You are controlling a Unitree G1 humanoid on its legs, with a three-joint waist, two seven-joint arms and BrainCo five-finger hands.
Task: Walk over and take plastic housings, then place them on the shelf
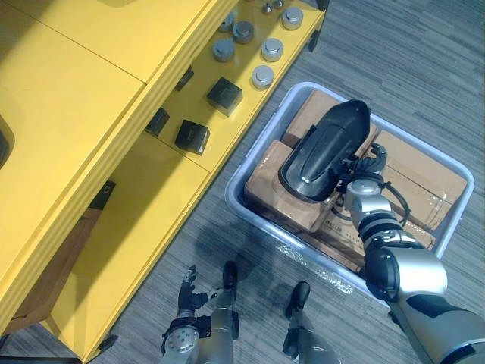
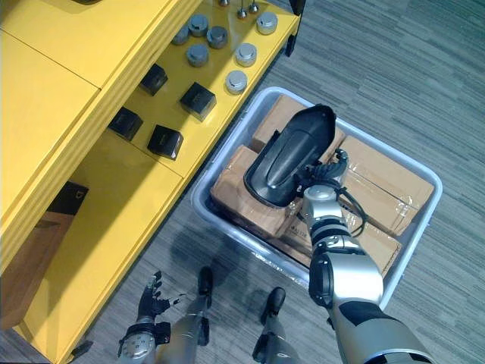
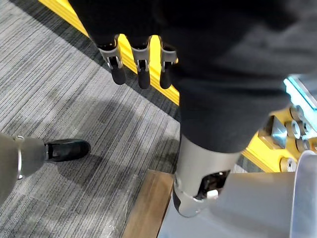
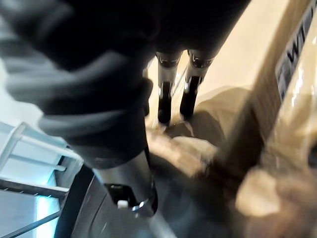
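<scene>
Workshop/stockroom: yellow shelf (image 1: pixel 151 189) w/ metal parts (image 1: pixel 262 76), bin (image 1: pixel 230 199) of cartons (image 1: pixel 273 189).

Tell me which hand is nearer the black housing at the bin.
Right. The right hand is against the right long side of the housing, above the boxes in the bin; the left hand hangs open beside the yellow shelf, well away.

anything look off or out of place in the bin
Only the black plastic housing: it lies loose and slanted across the cardboard boxes in the pale bin, while the boxes themselves are packed flat. The right hand is at its right long side. Nothing looks spilled or damaged.
</scene>
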